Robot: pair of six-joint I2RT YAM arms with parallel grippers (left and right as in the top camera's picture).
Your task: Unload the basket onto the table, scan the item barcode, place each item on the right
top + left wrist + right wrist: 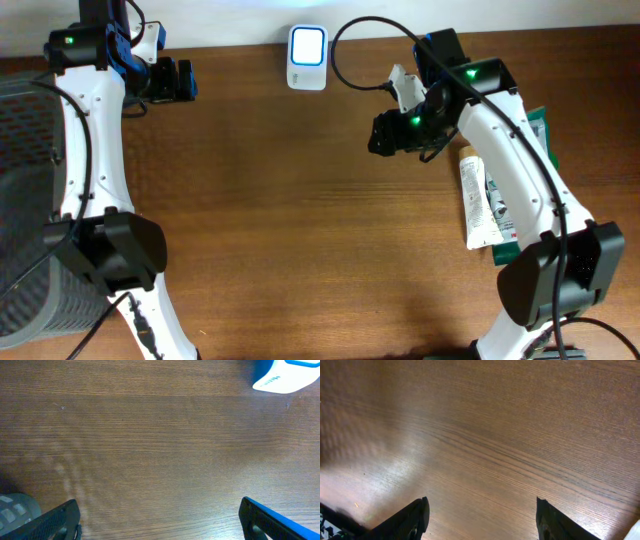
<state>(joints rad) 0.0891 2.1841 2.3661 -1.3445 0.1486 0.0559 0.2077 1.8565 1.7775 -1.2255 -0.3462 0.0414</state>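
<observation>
Both grippers are empty: left gripper (159, 512) wide at far left, right gripper (482, 515) open over bare wood. The white tube (480, 205) lies at the right, untouched. I judge pickup is next: reach right, grasp it, then face its barcode to the far scanner (307, 57).

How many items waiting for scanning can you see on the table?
2. A white tube lies near the table's right side, next to the right arm. A green package lies by it, mostly covered by that arm. The arm may hide more.
</observation>
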